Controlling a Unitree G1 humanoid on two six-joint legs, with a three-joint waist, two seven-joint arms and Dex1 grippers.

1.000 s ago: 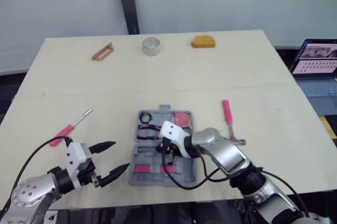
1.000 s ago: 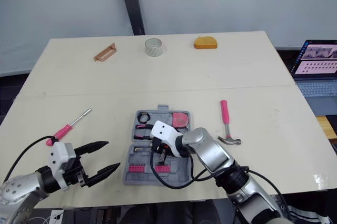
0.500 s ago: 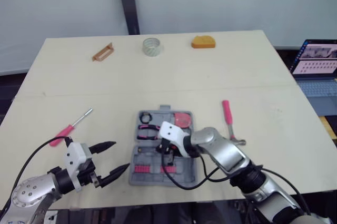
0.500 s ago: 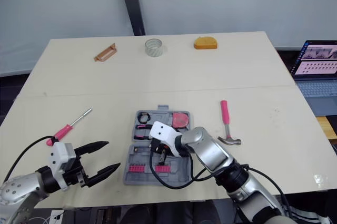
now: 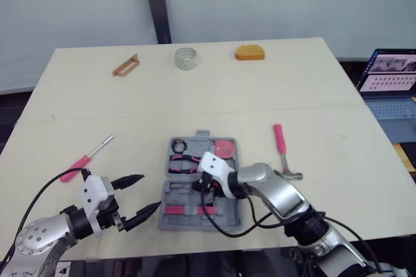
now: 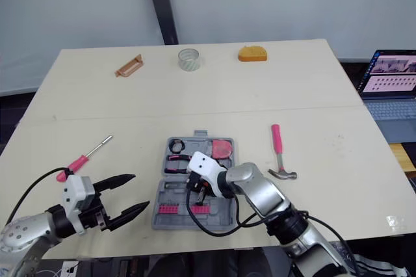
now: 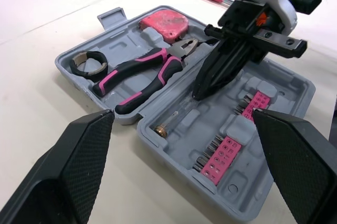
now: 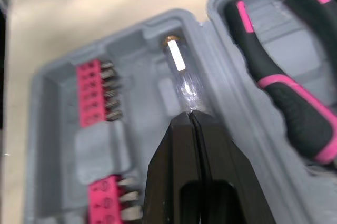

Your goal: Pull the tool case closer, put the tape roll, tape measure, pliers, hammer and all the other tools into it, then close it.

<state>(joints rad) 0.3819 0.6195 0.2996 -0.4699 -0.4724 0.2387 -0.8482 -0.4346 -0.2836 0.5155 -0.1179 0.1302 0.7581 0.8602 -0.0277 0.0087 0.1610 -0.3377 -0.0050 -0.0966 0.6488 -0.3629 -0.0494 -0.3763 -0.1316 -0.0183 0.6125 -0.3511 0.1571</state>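
An open grey tool case (image 5: 179, 222) sits at the lower centre of the head views. The right gripper (image 8: 190, 116) reaches into its lower half with both black fingers pressed flat together, gripping nothing. Their joined tip touches one end of a small clear driver (image 8: 181, 74) lying in a moulded groove. The driver's long axis runs straight on from the fingers, brass end farthest from them. The left gripper (image 5: 149, 191) hovers at lower left, just beside the case, spread wide and empty. The hammer (image 5: 282, 150), right of the case with its handle pointing up the frame, looks nearer the right arm.
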